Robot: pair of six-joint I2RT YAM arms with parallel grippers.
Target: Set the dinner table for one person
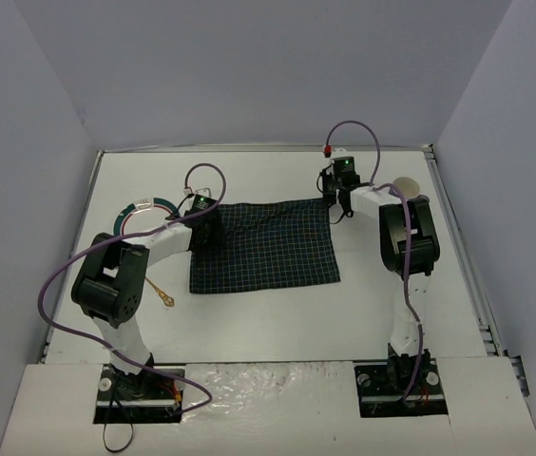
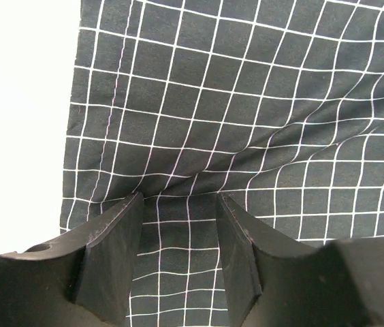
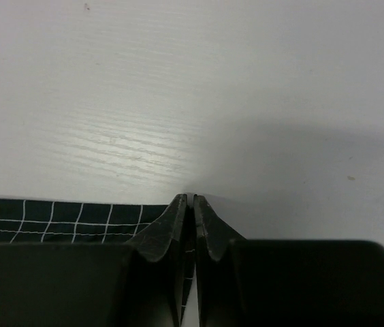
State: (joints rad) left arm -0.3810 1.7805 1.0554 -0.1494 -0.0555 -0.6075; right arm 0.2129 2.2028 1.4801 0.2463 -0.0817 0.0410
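A dark green-blue checked cloth [image 1: 263,249] lies spread on the white dinner table [image 1: 277,318]. My left gripper [image 1: 201,226] is over the cloth's left edge. In the left wrist view it [image 2: 178,197] is open, its fingertips down on the cloth [image 2: 246,102], which wrinkles around them. My right gripper [image 1: 335,204] is at the cloth's far right corner. In the right wrist view it [image 3: 193,197] is shut, with the corner of the cloth [image 3: 56,218] pinched between the fingers.
A white plate with a green rim [image 1: 140,214] sits at the far left, partly behind the left arm. A pale cup [image 1: 404,187] stands at the far right behind the right arm. A gold utensil [image 1: 162,294] lies beside the left arm's elbow.
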